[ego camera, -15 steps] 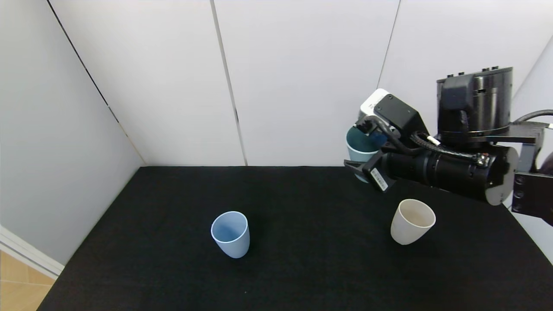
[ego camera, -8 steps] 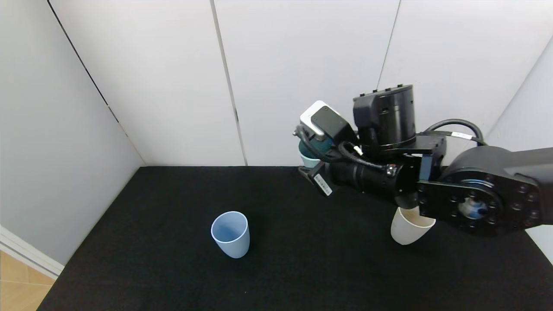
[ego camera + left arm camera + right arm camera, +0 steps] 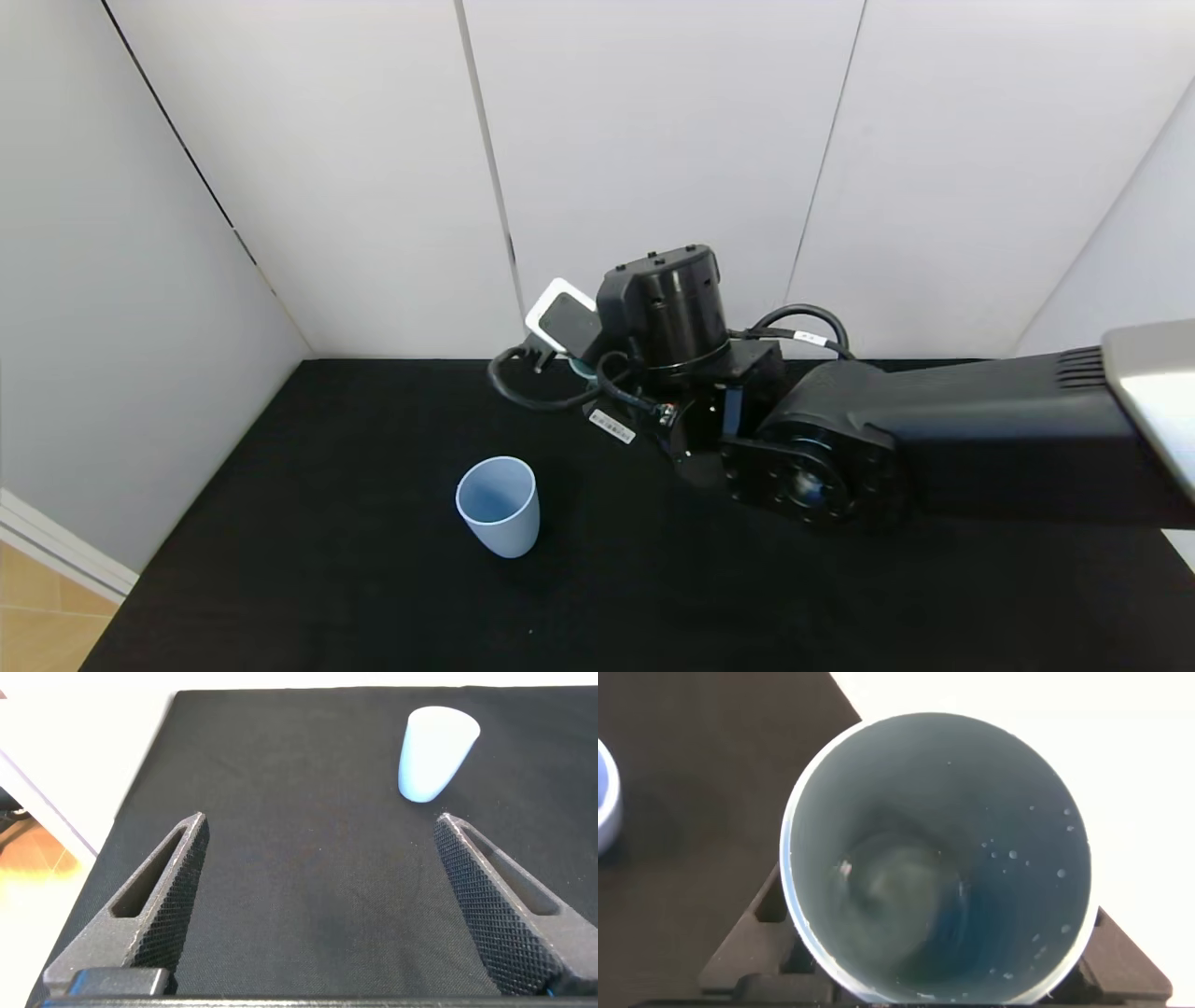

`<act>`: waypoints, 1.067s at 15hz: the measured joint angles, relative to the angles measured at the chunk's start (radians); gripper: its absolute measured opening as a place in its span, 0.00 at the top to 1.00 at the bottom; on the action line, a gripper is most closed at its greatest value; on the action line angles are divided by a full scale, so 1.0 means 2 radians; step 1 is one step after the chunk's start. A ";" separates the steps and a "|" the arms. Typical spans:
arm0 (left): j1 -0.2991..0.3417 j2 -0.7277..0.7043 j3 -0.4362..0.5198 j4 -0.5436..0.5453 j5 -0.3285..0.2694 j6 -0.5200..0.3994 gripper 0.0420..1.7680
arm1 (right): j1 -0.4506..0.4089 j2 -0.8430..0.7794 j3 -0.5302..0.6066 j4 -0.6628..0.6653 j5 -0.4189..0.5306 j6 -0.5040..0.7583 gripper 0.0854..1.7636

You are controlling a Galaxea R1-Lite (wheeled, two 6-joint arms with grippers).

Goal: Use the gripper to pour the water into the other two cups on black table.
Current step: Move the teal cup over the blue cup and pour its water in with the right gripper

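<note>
My right gripper [image 3: 577, 371] reaches in from the right over the back middle of the black table [image 3: 308, 579] and is shut on the teal-green cup [image 3: 938, 859]. Only a sliver of that cup [image 3: 582, 366] shows in the head view, behind the white-grey camera box. Water [image 3: 906, 891] glints in its bottom, with droplets on the inner wall. The light blue cup [image 3: 498, 505] stands upright in front and to the left of the gripper; its rim [image 3: 605, 793] shows in the right wrist view. The cream cup is hidden behind the right arm. My left gripper [image 3: 320, 821] is open and empty above the table, with the light blue cup [image 3: 434, 751] beyond it.
White wall panels [image 3: 653, 168] close off the back and left of the table. The right arm [image 3: 934, 457] lies across the right half of the table. The table's left edge [image 3: 201, 504] meets a white wall panel, with wooden floor [image 3: 37, 625] beyond it.
The right arm has swung left across the table carrying the teal-green cup, from above the cream cup toward the back middle. It now covers the cream cup. The light blue cup has not moved.
</note>
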 joint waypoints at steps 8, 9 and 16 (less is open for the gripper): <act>0.000 0.000 0.000 0.000 0.000 0.000 0.03 | 0.025 0.073 -0.106 -0.002 -0.051 -0.150 0.32; 0.000 0.000 0.000 0.000 0.000 0.000 0.03 | 0.030 0.080 -0.118 -0.002 -0.052 -0.169 0.32; 0.000 0.000 0.000 0.000 0.000 0.000 0.03 | 0.038 0.103 -0.135 -0.006 -0.053 -0.292 0.32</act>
